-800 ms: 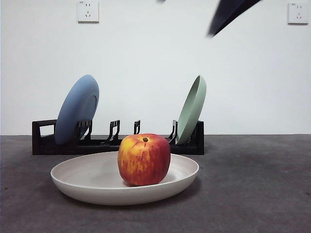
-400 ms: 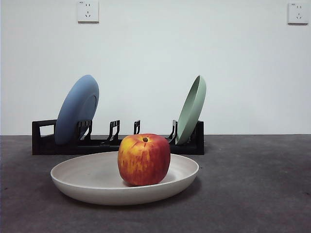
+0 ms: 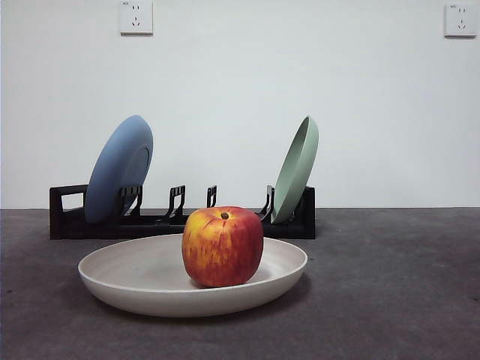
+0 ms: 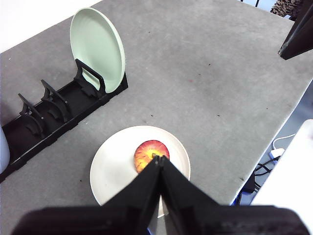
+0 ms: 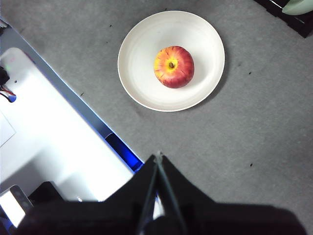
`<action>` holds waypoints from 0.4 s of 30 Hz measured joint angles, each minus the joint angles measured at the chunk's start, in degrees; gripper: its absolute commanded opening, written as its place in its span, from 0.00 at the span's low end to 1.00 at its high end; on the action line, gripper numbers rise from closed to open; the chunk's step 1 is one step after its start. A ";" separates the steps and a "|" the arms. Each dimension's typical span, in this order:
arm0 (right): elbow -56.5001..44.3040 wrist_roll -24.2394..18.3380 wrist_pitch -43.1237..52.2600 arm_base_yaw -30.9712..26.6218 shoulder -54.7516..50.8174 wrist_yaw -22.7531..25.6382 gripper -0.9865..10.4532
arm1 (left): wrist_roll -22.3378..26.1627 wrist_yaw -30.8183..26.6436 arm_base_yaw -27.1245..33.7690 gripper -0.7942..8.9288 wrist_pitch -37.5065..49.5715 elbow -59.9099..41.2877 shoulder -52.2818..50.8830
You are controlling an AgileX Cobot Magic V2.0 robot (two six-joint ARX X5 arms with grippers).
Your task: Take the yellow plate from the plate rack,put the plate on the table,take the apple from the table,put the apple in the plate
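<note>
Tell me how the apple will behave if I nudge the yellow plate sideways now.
The apple is round and sits loose near the middle of the yellow plate, so it would probably roll. The raised rim should likely stop it leaving the plate. Both the left gripper and the right gripper are shut and well clear, so nothing steadies it.

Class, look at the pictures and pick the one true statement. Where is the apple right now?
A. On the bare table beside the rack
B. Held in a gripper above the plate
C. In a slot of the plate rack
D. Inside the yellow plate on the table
D: the apple sits inside the yellow plate, which lies flat on the table in front of the plate rack, with no gripper touching it.
</note>
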 measured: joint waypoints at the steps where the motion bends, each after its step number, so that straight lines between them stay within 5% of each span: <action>1: 0.00 0.00 0.00 0.00 0.00 0.00 0.09 | 0.00 0.00 0.00 0.07 0.02 0.00 0.00; 12: 0.00 0.02 0.00 0.00 0.07 2.27 0.09 | 0.00 0.00 0.00 0.08 0.02 0.00 0.00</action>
